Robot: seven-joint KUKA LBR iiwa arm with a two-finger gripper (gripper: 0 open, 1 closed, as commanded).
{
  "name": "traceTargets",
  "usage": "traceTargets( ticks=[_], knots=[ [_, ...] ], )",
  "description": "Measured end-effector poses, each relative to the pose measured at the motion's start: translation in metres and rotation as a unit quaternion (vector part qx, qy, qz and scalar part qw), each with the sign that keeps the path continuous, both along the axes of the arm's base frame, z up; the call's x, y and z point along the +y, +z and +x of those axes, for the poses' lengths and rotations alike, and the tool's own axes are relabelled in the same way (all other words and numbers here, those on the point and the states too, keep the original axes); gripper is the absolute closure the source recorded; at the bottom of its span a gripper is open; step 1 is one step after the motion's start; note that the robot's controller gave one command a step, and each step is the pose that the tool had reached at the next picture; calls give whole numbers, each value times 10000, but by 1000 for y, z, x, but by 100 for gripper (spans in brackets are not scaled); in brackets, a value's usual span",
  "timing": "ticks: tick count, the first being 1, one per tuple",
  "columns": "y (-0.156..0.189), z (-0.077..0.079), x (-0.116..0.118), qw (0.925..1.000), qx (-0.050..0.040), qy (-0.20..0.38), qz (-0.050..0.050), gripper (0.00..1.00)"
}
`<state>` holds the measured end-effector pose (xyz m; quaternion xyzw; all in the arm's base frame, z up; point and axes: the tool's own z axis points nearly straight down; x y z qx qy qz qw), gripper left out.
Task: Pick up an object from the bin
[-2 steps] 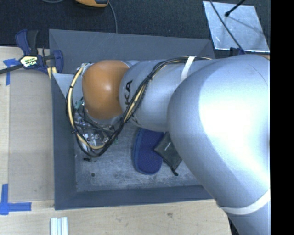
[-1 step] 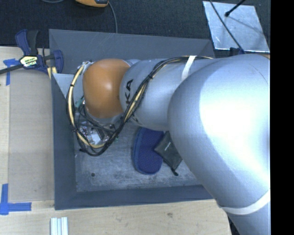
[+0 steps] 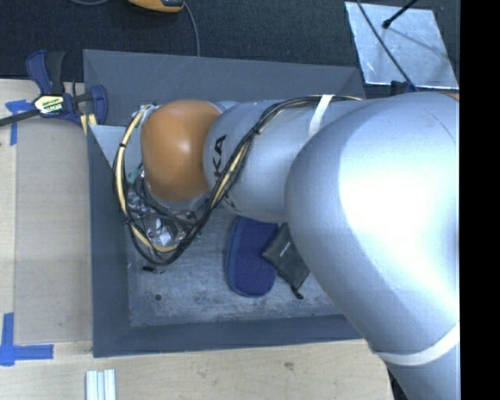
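We hold the gripper point(image 3: 160, 233) low in the bin point(image 3: 109, 312), likely to reach its floor; its grip we cannot tell. The blue pad point(image 3: 248, 269) lies apart, toward the arm.

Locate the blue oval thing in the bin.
In the camera view, the blue oval thing lies on the bin floor, lower middle, just below the arm, a dark flat piece at its right.

Along the top, dark floor point(image 3: 266, 31) crossed by a thin black cable point(image 3: 192, 31); at upper right, a silvery sheet point(image 3: 418, 58) under a black stand leg point(image 3: 400, 13); along the bottom, pale wood surface point(image 3: 234, 373)
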<state>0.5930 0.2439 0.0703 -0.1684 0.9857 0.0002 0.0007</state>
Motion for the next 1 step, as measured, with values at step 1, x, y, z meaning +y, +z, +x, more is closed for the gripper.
traceTargets(
  ticks=[1],
  knots=[
    [0, -5, -65, 9999, -1, -132, -15, 0]
  ],
)
